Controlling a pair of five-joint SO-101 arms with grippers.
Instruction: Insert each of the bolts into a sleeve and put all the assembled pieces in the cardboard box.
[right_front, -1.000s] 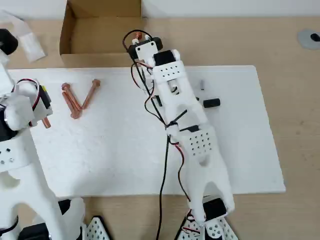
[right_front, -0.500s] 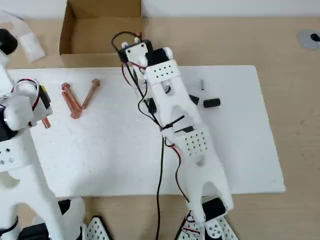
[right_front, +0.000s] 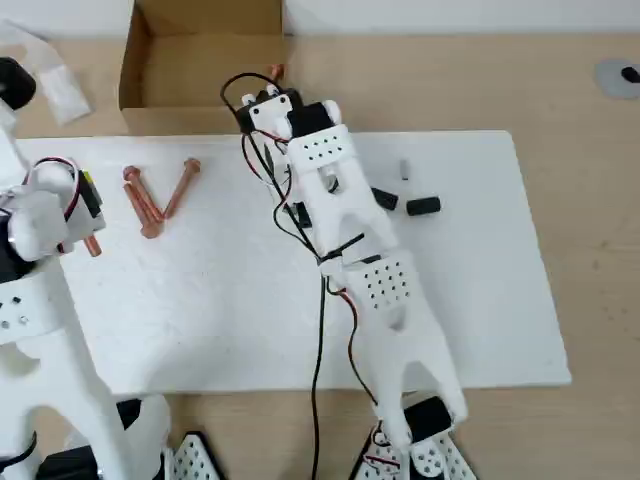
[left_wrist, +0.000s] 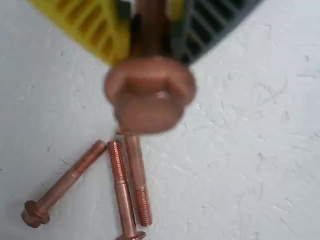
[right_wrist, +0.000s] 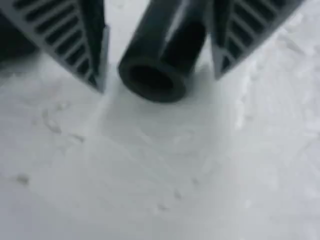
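Since a second ago the far end of the right arm (right_front: 370, 260) has swung leftward, toward the near corner of the cardboard box (right_front: 127, 75); the left arm (right_front: 40, 300) has stayed where it was.

From its base at the near edge, the right arm stretches diagonally across the mat, with its wired end just short of the box. The right gripper (right_wrist: 159, 79) is released. Its ribbed fingers stand spread on either side of a black sleeve (right_wrist: 160, 55) that lies on the mat between them, with a gap showing on each side.

At the left edge the left arm stands folded. The left gripper (left_wrist: 148, 50) is clenched on a copper bolt (left_wrist: 150, 95) — one yellow finger, one black — with the bolt's head pointing toward the wrist camera. Below it three loose bolts (left_wrist: 121, 190) lie close together, two of their threaded ends converging.

A white mat (right_front: 200, 300) with a rough surface covers most of the wooden counter (right_front: 580, 180). The box sits open at the mat's far edge. A second sleeve (right_front: 423, 206) lies loose on the mat to the right of the arm. A crumpled white wrapper (right_front: 60, 88) rests at the far left of the counter and a grey disc (right_front: 618, 76) at the far right.
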